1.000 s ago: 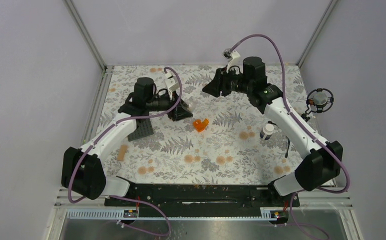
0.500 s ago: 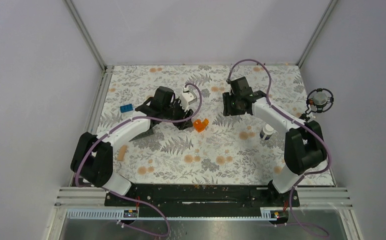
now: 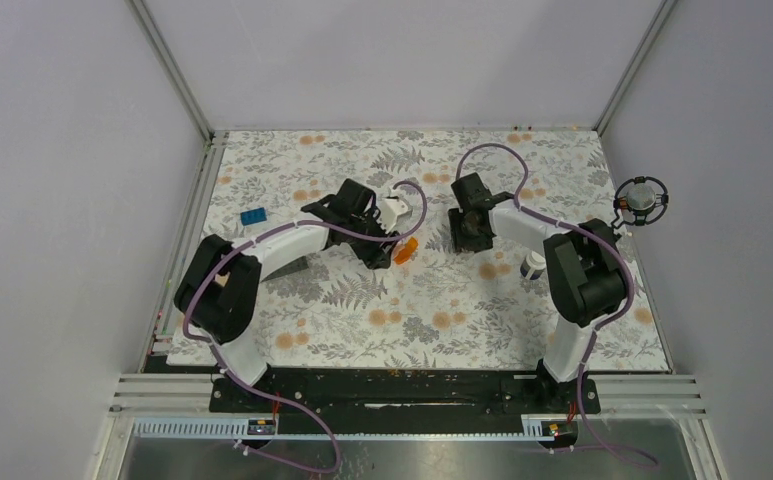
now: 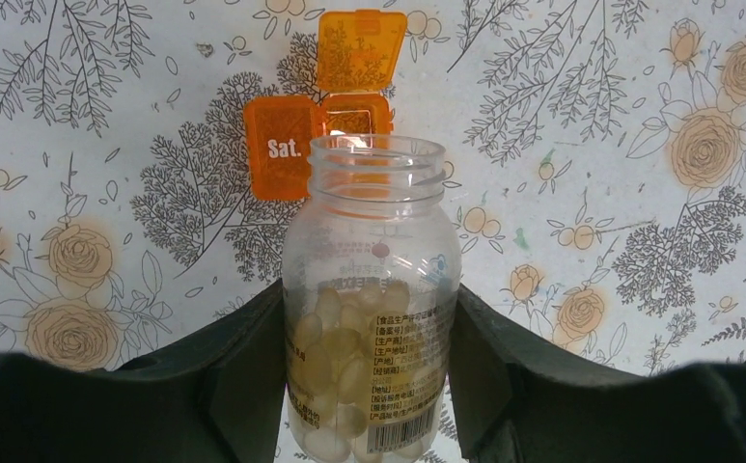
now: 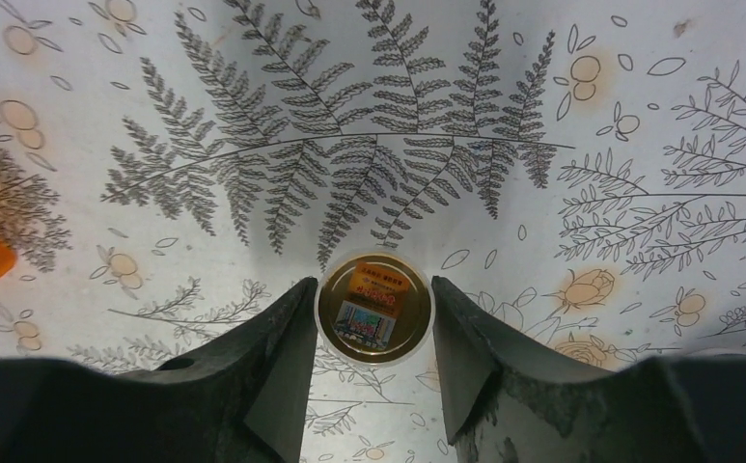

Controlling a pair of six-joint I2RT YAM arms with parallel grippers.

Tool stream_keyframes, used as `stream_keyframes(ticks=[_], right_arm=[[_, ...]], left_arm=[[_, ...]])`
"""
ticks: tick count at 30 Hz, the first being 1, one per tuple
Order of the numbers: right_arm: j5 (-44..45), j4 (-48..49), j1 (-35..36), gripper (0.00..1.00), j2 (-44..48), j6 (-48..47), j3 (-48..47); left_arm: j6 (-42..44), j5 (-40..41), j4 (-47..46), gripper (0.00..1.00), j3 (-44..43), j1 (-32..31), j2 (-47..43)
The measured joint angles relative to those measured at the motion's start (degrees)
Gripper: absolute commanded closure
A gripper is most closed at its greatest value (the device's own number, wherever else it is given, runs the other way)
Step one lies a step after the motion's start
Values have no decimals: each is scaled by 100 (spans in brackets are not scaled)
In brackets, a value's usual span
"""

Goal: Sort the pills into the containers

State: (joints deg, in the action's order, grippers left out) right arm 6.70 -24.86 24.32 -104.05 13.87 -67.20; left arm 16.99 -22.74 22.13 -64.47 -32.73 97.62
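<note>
Left end effector [image 4: 369, 328]: closed on the bottle [image 4: 373, 222], one finger on each side of its body.
Bottle: uncapped, with its mouth pointing away from the wrist. The pills [image 4: 349, 357] lie at the base end and none are at the neck.
Box [image 4: 320, 125]: orange, on the table [image 4: 591, 116] mid-scene. The lid next to the "Sat." one is open, and the box sits just beyond the bottle mouth.
Right end effector [image 5: 372, 294]: gripping the gold cap [image 5: 374, 318] flat between its fingers, low over the table and right of the box.
Change: within a second both arms have come down toward the table. The left one has brought the bottle to the box, and the right one has carried the cap along.
Meaning: the bottle looks lined up for pouring into the open compartment, though nothing has been tipped out yet.
Outward: a white bottle [image 3: 533, 266] stands at the right and a blue brick [image 3: 254, 216] lies at the left, both well apart from the box.
</note>
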Motion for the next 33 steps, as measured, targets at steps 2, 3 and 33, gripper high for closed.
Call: stream_keyframes(ticks=[2, 3, 33], right_arm=[[31, 26, 0, 35, -68, 31, 28], [44, 33, 0, 30, -83, 55, 57], [428, -223, -518, 16, 1196, 855, 188]], left_arm=[[4, 17, 107, 100, -149, -11, 122], [7, 42, 151, 100, -225, -20, 184], [142, 1729, 1663, 100, -1530, -636, 1091]])
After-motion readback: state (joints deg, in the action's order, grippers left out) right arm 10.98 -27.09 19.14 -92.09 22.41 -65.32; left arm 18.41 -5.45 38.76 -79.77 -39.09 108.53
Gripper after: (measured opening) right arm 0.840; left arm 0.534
